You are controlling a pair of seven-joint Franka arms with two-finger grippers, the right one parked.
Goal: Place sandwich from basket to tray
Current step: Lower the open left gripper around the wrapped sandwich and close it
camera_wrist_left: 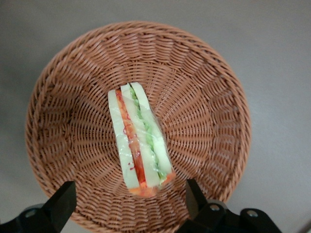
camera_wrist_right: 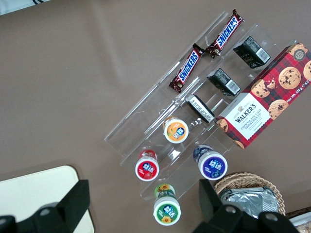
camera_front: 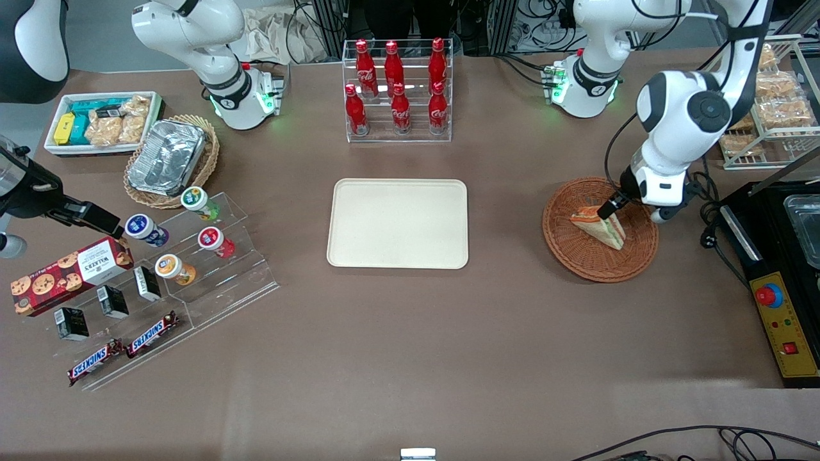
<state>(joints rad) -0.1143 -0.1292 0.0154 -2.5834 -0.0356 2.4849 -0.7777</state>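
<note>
Front view: high, looking steeply down on the whole desk (camera_front: 410,333) and facing both arm bases.

Left wrist view: close, looking straight down into the basket (camera_wrist_left: 58,97), the sandwich (camera_wrist_left: 140,141) near centre. The gripper (camera_wrist_left: 129,196) hangs above the basket, its two dark fingers (camera_wrist_left: 62,201) spread wide at the frame edge. The front view shares basket (camera_front: 580,259) and sandwich (camera_front: 602,227).

Right wrist view: moderately close, looking down at the clear snack rack. Tray (camera_wrist_right: 34,194) corner is shared with front view's tray (camera_front: 397,223).
</note>
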